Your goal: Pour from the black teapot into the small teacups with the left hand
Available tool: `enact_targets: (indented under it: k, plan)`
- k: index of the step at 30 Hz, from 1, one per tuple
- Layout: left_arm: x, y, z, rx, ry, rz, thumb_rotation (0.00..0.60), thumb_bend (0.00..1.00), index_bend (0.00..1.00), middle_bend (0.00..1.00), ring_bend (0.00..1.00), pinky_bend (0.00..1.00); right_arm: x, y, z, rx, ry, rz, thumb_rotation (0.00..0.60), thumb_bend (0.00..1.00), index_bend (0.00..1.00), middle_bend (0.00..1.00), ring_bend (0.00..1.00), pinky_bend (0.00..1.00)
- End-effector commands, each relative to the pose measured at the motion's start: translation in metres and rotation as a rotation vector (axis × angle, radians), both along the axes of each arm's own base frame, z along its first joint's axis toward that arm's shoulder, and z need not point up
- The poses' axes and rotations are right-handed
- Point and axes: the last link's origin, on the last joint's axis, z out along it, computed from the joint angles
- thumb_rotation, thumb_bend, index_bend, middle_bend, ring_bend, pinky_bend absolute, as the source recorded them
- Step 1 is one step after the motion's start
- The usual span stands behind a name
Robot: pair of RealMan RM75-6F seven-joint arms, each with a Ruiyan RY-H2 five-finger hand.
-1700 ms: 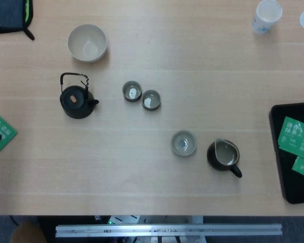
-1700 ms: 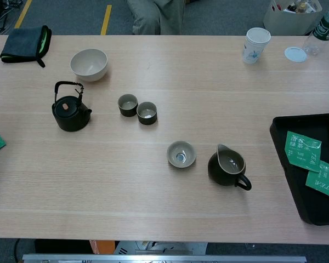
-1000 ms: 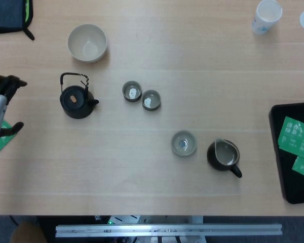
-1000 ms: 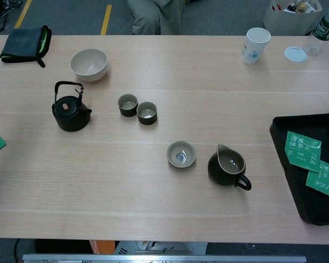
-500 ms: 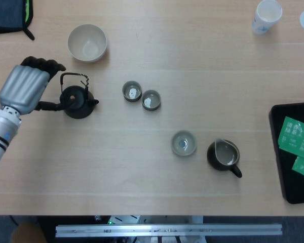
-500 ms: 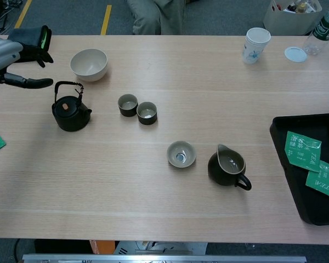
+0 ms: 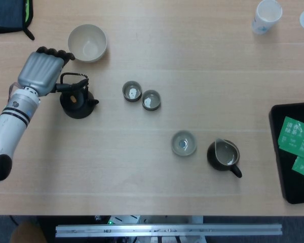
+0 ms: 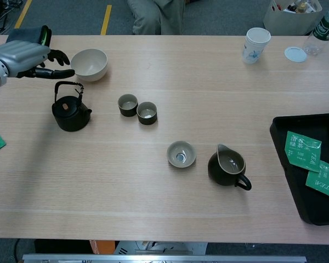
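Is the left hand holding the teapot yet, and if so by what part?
No, nothing is held. The left hand hovers above the black teapot with its fingers spread, and the chest view shows a gap between them and the handle. The right hand is out of view.

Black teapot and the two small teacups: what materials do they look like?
Black teapot: likely cast iron or dark ceramic; matte black body, thin dark wire-like bail handle. Small teacups: probably glazed ceramic; dark outer walls, paler insides with a slight sheen. Neither can be confirmed from these views.

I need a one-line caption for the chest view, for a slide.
Left hand hovers open above the black teapot, not yet gripping its handle; two small teacups wait beside it.
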Motion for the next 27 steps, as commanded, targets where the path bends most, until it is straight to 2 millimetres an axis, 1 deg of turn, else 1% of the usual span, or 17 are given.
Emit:
enact_targets:
  k: [1,9,14,21,27]
  plan:
    - [0.0,0.004,-0.012,-0.03,0.027,0.018,0.0,0.13,0.23,0.25,0.19,0.18,-0.001,-0.001,0.0,0.0,-0.001,-0.004,0.6,0.15,0.26,0.27,0.13,0.11]
    - [-0.001,0.011,-0.027,-0.041,0.059,0.037,0.0,0.13,0.23,0.26,0.19,0.18,-0.005,-0.001,0.0,0.0,-0.006,-0.018,0.6,0.15,0.26,0.27,0.13,0.11]
    - [-0.001,0.011,-0.034,-0.058,0.077,0.043,0.0,0.13,0.24,0.28,0.2,0.18,-0.008,-0.001,0.0,0.001,-0.012,-0.025,0.6,0.15,0.26,0.27,0.13,0.11]
    - [0.002,0.006,-0.04,-0.071,0.081,0.045,0.0,0.13,0.28,0.32,0.23,0.18,-0.011,-0.001,-0.001,0.003,-0.017,-0.028,0.6,0.15,0.26,0.27,0.13,0.11]
    - [0.007,0.003,-0.04,-0.059,0.058,0.016,0.0,0.13,0.33,0.37,0.26,0.18,-0.012,0.0,-0.001,0.0,-0.022,-0.026,0.6,0.15,0.26,0.27,0.13,0.11]
